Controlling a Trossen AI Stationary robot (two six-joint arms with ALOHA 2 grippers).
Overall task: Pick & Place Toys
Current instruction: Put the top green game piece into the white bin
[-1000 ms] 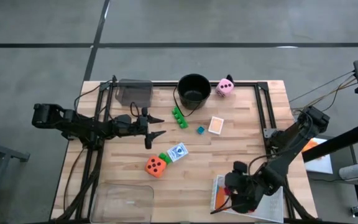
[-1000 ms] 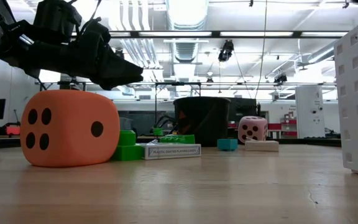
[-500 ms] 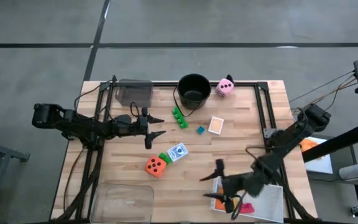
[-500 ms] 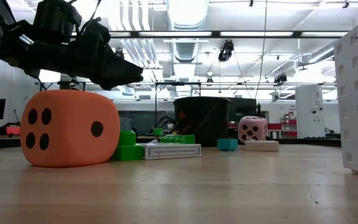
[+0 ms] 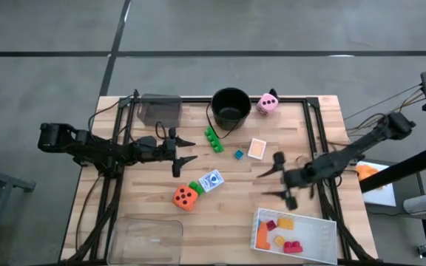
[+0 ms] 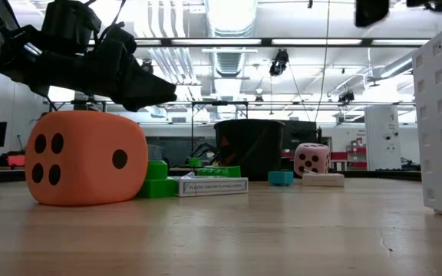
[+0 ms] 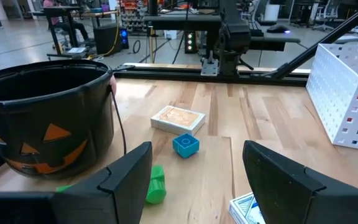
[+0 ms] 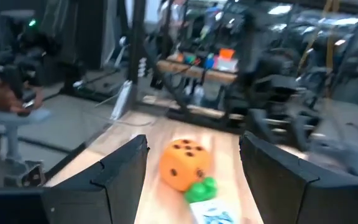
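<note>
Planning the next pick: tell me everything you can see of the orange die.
The orange die is a large rounded cube, soft-looking, with black dots: four on one face and one on another in the low view. It sits flat on the wooden table, left of centre, with a green brick against one side. No gripper touches it.

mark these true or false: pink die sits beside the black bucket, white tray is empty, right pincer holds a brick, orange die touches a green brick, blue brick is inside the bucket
1. The pink die sits beside the black bucket: true.
2. The white tray is empty: false, it holds red and orange bricks.
3. The right pincer holds a brick: false, it is open and empty.
4. The orange die touches a green brick: true.
5. The blue brick is inside the bucket: false, it lies on the table.
</note>
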